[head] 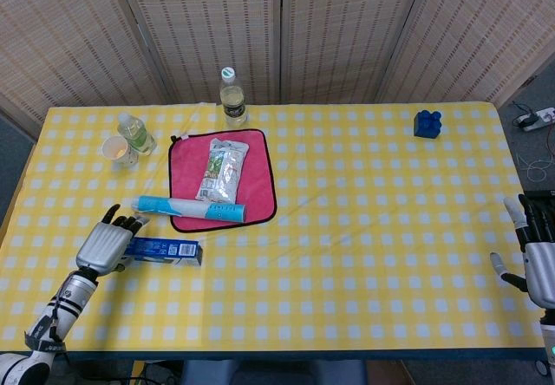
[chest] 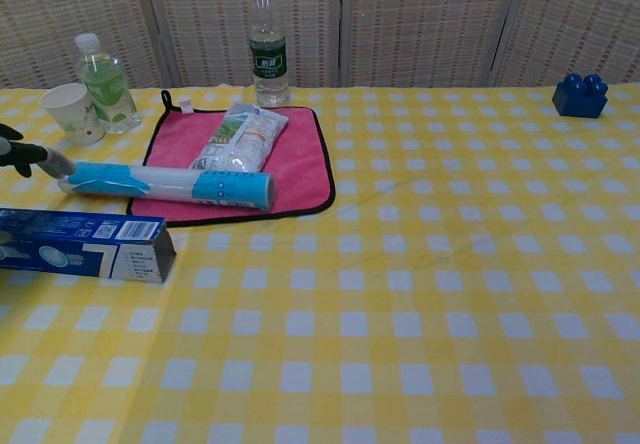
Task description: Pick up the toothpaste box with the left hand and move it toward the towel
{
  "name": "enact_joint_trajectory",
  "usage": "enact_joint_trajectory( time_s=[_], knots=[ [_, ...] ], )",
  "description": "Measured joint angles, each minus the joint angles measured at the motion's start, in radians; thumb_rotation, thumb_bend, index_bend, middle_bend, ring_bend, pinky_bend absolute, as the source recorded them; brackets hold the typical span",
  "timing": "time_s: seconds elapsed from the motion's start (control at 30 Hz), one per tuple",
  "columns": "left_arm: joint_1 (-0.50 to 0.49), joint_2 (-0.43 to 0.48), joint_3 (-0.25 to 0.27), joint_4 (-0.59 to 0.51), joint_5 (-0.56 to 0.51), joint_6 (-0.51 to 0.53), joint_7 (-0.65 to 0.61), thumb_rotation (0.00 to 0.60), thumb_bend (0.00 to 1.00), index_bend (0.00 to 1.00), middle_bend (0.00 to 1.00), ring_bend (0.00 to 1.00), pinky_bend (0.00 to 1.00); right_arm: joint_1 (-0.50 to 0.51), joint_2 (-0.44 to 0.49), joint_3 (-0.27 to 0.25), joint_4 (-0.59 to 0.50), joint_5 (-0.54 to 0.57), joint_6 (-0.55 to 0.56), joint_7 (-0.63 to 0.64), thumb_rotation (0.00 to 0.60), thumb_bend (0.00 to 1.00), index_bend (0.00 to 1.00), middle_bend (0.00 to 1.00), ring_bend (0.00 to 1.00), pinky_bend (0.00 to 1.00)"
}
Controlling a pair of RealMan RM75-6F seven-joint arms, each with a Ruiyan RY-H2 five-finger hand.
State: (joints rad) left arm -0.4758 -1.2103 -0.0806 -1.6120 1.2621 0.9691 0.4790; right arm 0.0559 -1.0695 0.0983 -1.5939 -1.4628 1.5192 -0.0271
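The blue toothpaste box (head: 154,249) lies flat on the yellow-checked tabletop (head: 373,246), near its front left corner, long side running left to right. The left robot hand (head: 106,244) sits over the box's left end, palm down, its fingers (head: 128,223) stretched out past the box toward the back of the tabletop. They are extended rather than wrapped around the box, and whether the palm actually presses on it cannot be told. In the chest view only some dark fingers, one with a grey tip (chest: 20,153), show at the left edge, just beside the end of a white-and-blue tube (chest: 165,185).

That tube lies across the front edge of the pink towel (head: 251,185), just behind the box and apart from it. A clear packet (head: 223,168) rests on the towel. Behind the towel stands a tall water bottle (head: 231,99); to its left stand a smaller bottle (head: 134,132) and a paper cup (head: 114,150). A blue toy brick (head: 427,123) sits near the far right corner.

The right robot hand (head: 538,259) is at the right edge of the tabletop, well apart from everything, fingers spread and holding nothing
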Motion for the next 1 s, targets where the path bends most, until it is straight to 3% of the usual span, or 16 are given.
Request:
enact_joint_trajectory(
  time_s=[0.5,0.77,1.0],
  knots=[
    [-0.043,-0.067,0.015,0.064,-0.068,-0.03,0.018,0.6,0.29,0.43,0.46,0.43,0.43,0.001,-0.005,-0.001,0.004,0.009,-0.013,0.001,0.6,0.28,0.0,0.0,0.0,0.0],
    [-0.059,-0.098,0.019,0.093,-0.079,-0.019,0.03,0.6,0.29,0.52,0.56,0.5,0.48,0.001,-0.008,-0.002,0.008,0.014,-0.02,0.003,0.6,0.28,0.0,0.0,0.0,0.0],
    [-0.05,-0.088,0.027,0.077,-0.07,0.063,0.118,0.6,0.29,0.52,0.57,0.51,0.49,0.0,-0.008,-0.002,0.01,0.012,-0.019,0.006,0.6,0.28,0.0,0.0,0.0,0.0]
  ],
)
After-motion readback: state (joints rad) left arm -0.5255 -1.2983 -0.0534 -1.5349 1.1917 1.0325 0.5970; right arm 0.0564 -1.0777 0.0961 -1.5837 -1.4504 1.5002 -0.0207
